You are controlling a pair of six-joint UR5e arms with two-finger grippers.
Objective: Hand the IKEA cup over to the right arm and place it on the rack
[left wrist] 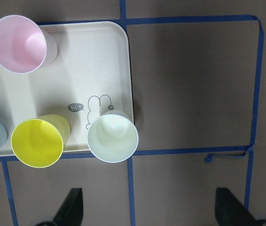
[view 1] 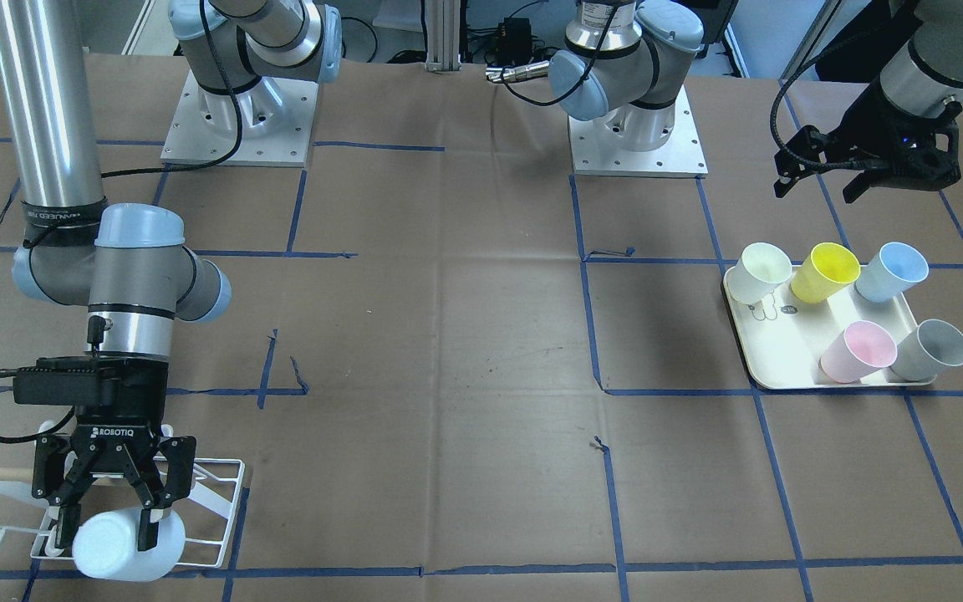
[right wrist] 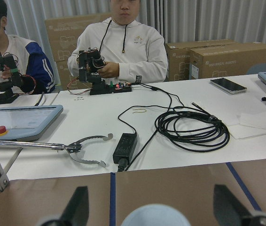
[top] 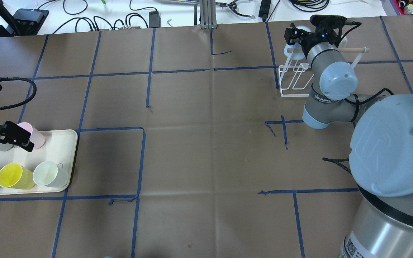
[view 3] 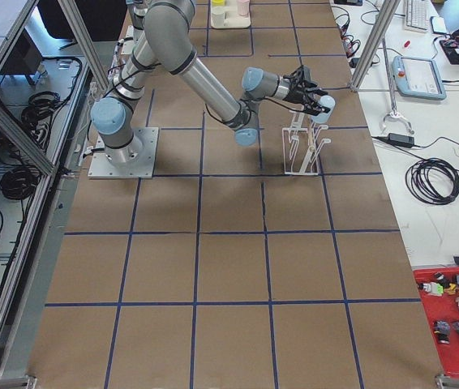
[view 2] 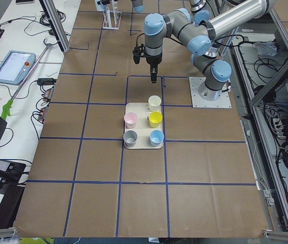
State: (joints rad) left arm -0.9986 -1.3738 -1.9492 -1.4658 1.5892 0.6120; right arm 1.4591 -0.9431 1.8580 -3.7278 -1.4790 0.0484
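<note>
The right arm point(view 1: 135, 293) reaches over the white wire rack point(view 1: 218, 502), which also shows in the overhead view point(top: 292, 82). A pale blue-white IKEA cup point(view 1: 126, 548) lies tilted at the rack's far end. It also shows in the overhead view point(top: 294, 50) and the right wrist view point(right wrist: 154, 219). My right gripper point(view 1: 105, 535) is open, its fingers spread wide on either side of the cup. I cannot tell whether the cup sits on a prong. My left gripper point(view 1: 862, 188) is open and empty above the cream tray point(view 1: 774, 368).
The tray holds several upright cups: cream point(view 1: 761, 272), yellow point(view 1: 824, 272), blue point(view 1: 891, 272), pink point(view 1: 858, 351) and grey point(view 1: 933, 349). Both arm bases point(view 1: 636, 134) stand at the table's robot side. Operators sit behind a white table with cables point(right wrist: 189, 127) beyond the rack.
</note>
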